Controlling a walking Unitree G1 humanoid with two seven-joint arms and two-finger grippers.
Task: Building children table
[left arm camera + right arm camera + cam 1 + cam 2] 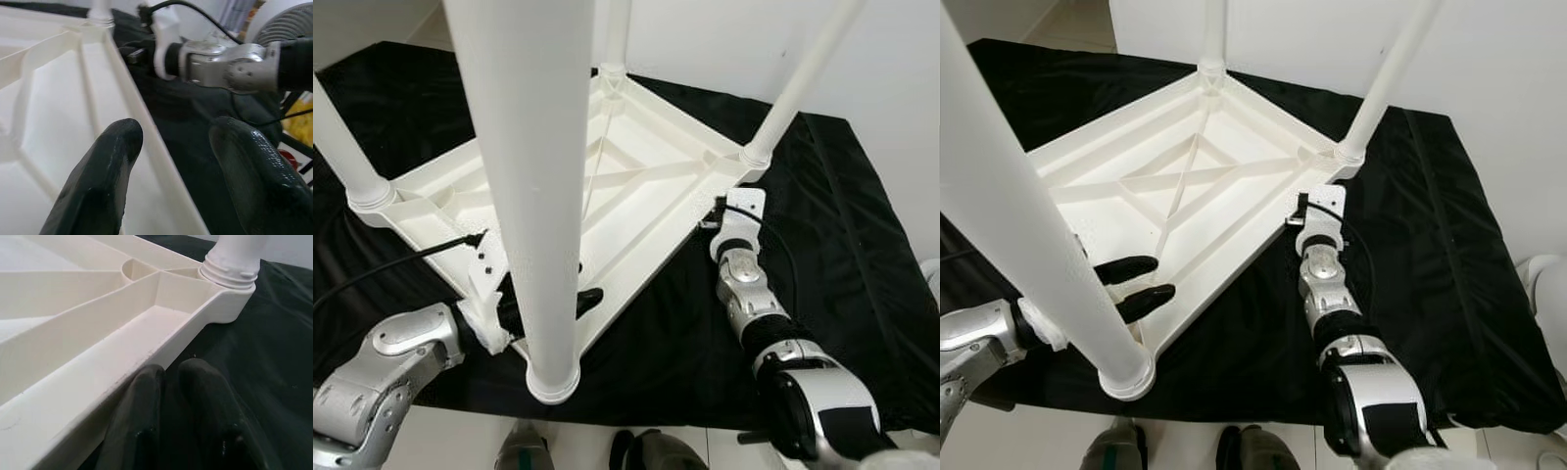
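A white plastic children's table [1234, 132] lies upside down on a black cloth [1430, 245], with its four legs pointing up. The nearest leg [524, 196] rises right in front of the camera. My left gripper [1141, 284] is beside that leg and is open. Its jaws straddle the table's rim [146, 132], one finger [98, 186] inside the frame and the other over the cloth. My right gripper [171, 369] is shut with nothing between its fingers, low on the cloth against the outer rim. It sits just short of the right corner leg socket [230, 269].
A white wall stands close behind the cloth. The cloth's front edge drops to pale floor, where my feet [646, 452] are. A fan [288, 24] stands to the right, and a white rounded object [1547, 294] is by the right edge.
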